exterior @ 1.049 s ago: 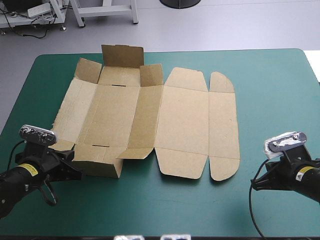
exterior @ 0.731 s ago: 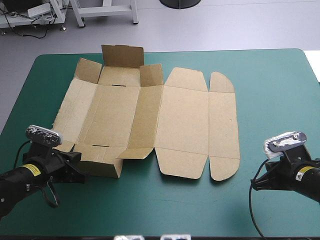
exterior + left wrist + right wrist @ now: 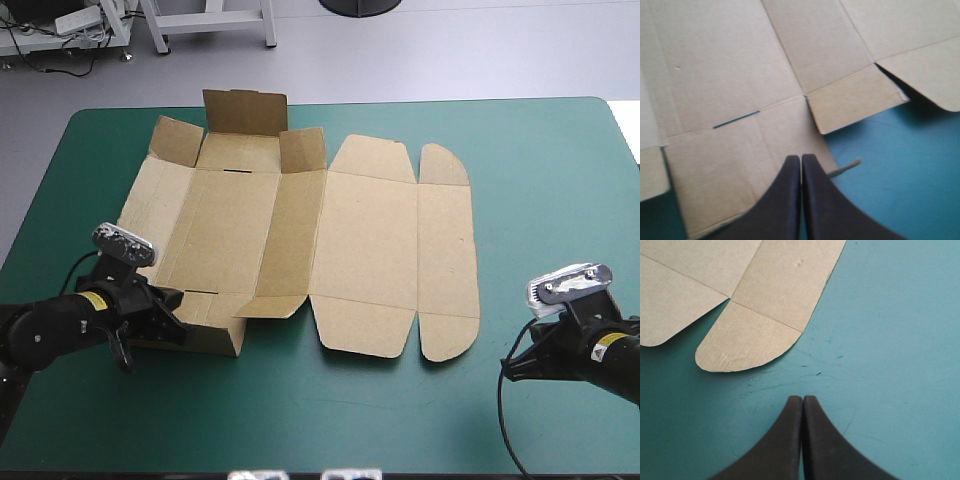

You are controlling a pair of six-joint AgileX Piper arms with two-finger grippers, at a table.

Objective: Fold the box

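Black fingers of the left gripper are pressed together into a single point with nothing between them. Their tips hang over the near-end panel of the brown box, just short of the slot cut along that panel's crease. This is what has changed. Just before, the gripper sat off the board, over the teal-green cover by the box's near left corner, and it has since swung inward and forward until it reaches the board's near edge. The box has not shifted. It lies across the left and middle of the table, with its far-end flaps standing, its near end only slightly lifted, and its lid panels flat toward the right. The right gripper has not moved. It too is pinched to a point on nothing, well above bare cover near the table's front right. The lid's rounded flap lies ahead of it and apart from it. Judging by this approach, the near end wall is the next thing to be worked, probably by a nudge or a lift from closed tips. Most of the folding is not yet done.
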